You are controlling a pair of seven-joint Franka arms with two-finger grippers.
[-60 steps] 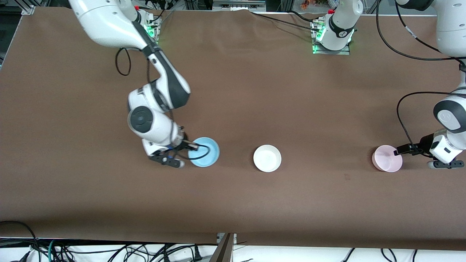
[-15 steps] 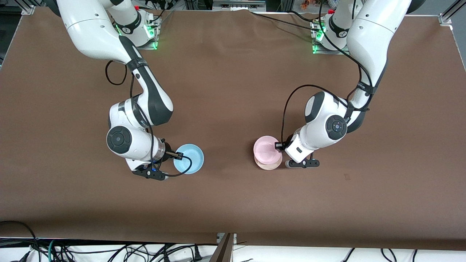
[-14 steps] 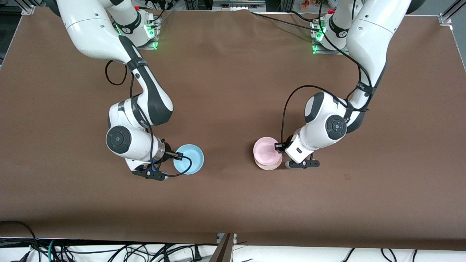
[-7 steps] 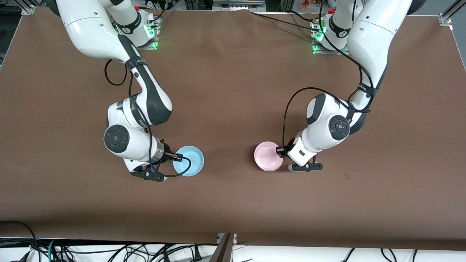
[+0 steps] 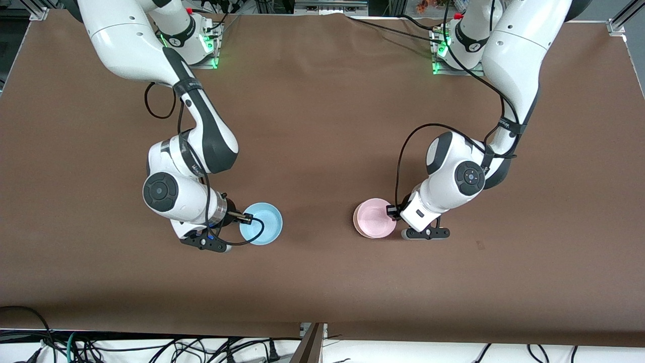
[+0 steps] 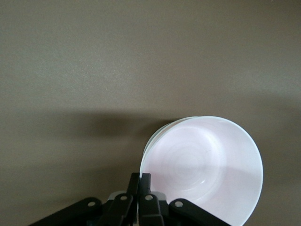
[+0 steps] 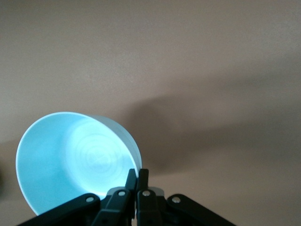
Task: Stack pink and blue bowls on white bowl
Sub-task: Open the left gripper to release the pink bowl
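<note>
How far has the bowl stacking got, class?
Done: the pink bowl sits nested in the white bowl, the left gripper shut on its rim. In hand: the right gripper grips the blue bowl. Left: releasing pink, adding blue on top.

A brown table (image 5: 322, 282) with black cables (image 5: 151, 348) along its near edge.

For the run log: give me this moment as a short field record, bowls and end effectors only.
pink bowl: nested in the white bowl, of which only a rim sliver shows
blue bowl: toward the right arm's end of the table, apart from the stack
left end effector: shut on the pink bowl's rim
right end effector: shut on the blue bowl's rim
stack: blue bowl not yet added
</note>
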